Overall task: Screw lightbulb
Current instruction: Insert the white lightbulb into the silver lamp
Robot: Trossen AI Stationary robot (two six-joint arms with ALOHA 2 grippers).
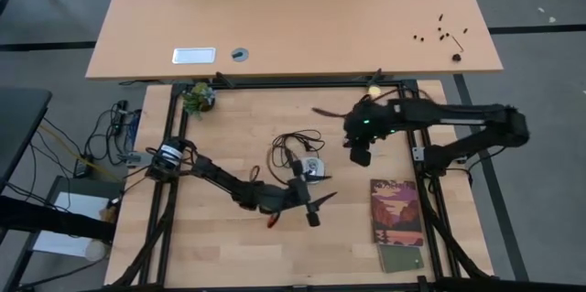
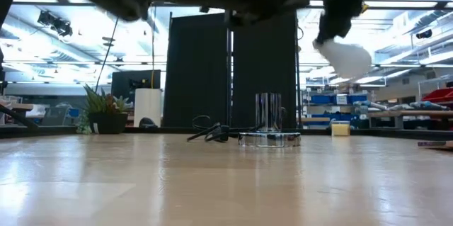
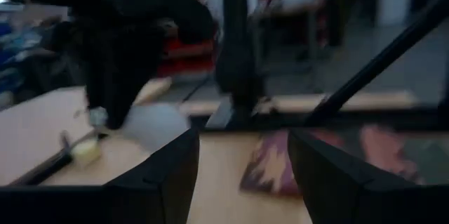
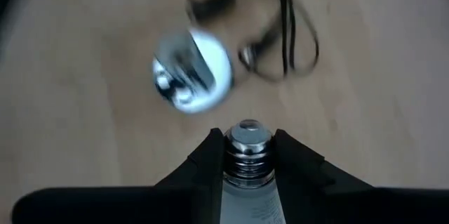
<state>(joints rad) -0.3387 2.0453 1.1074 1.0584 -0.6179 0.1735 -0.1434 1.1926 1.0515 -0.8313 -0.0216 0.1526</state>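
The lightbulb, white with a ribbed silver screw base, is clamped between the fingers of the right gripper, base protruding just past the fingertips, white globe toward the wrist. It is held in the air, tilted.

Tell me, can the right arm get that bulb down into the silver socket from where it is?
Probably yes. The right pincer grips the lightbulb base-first above the table, the socket lies just ahead, and nothing sits between them.
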